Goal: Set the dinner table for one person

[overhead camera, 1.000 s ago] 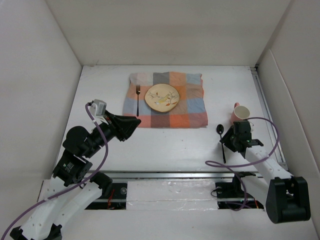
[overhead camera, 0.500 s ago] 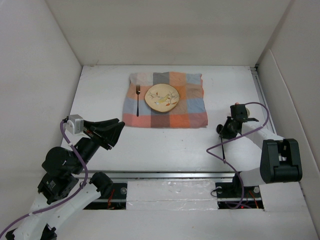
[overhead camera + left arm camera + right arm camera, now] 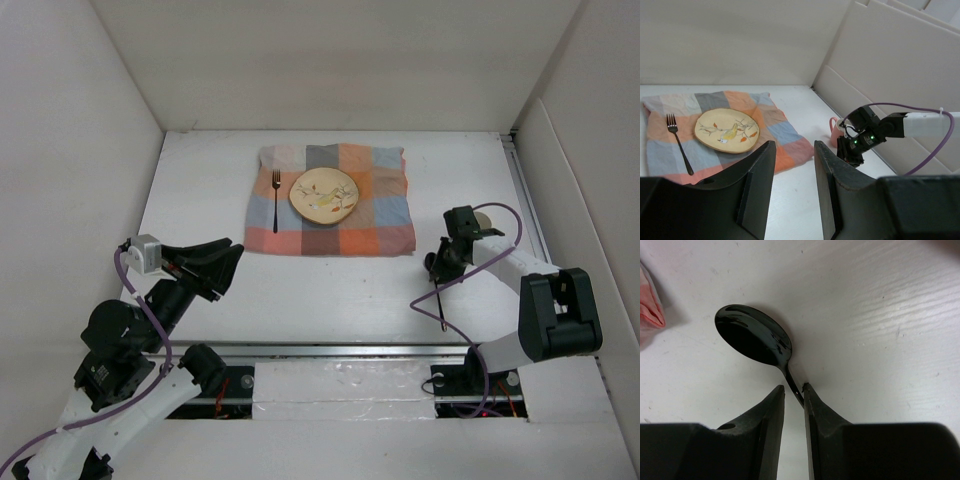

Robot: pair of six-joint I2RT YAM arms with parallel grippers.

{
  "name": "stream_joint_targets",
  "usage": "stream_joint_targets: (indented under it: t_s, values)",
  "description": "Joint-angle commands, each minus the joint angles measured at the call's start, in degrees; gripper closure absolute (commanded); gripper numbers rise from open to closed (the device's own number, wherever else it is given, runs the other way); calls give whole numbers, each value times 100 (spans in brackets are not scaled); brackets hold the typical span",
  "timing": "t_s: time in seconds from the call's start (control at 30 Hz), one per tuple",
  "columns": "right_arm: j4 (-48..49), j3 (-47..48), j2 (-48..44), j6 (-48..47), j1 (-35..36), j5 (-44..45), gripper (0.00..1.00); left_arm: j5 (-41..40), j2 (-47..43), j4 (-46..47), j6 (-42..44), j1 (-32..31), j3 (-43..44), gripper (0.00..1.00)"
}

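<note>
Over on the left, the left gripper (image 3: 232, 262) has swung back from the cloth's near corner toward its own base. Its fingers are spread with nothing between them, so its part looks done for now. The black fork (image 3: 275, 200) lies on the checked cloth (image 3: 385, 215) just left of the painted plate (image 3: 324, 194). All of it sits on the white dinner table (image 3: 330, 290), which runs out to the walls on every side but the near one.

Moving right, the right gripper (image 3: 794, 390) has slid in from the right and dropped onto the black spoon (image 3: 752, 342). Its fingers are pinched in on the handle just behind the bowl, so the spoon comes next, I'd say.

There's not much room here. The cloth's corner is near the bowl, the pink mug (image 3: 834, 131) stands just behind the wrist, and the side wall (image 3: 590, 200) is beyond. The way toward the plate's right is open.
</note>
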Motion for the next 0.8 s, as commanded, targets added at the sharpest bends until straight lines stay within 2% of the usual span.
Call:
stream_joint_targets:
  t_s: [0.0,0.1,0.2,0.23,0.3,0.43,0.67,0.77]
  values:
    - [-801,144,266,51,187,-71,70,-169,-188,239,82,-35,-18,66]
    - [-951,128,205,165,398,-71,63,-231,-224,230,73,-35,-27,66]
    - [-996,110,222,183,451,-71,71,-240,-259,256,56,-35,-53,66]
    - [-1013,153,275,200,451,-71,80,-240,-276,265,56,-35,-53,66]
    - [-1066,232,398,200,513,94,83,-275,-268,247,64,-87,-62,66]
    - [-1075,312,460,244,618,140,98,-433,-329,230,73,-87,-62,66]
    - [-1048,417,-145,174,618,280,100,-363,-268,283,47,-87,-106,65]
    - [-1241,707,-339,-177,294,395,100,-328,-241,291,38,-87,-132,65]
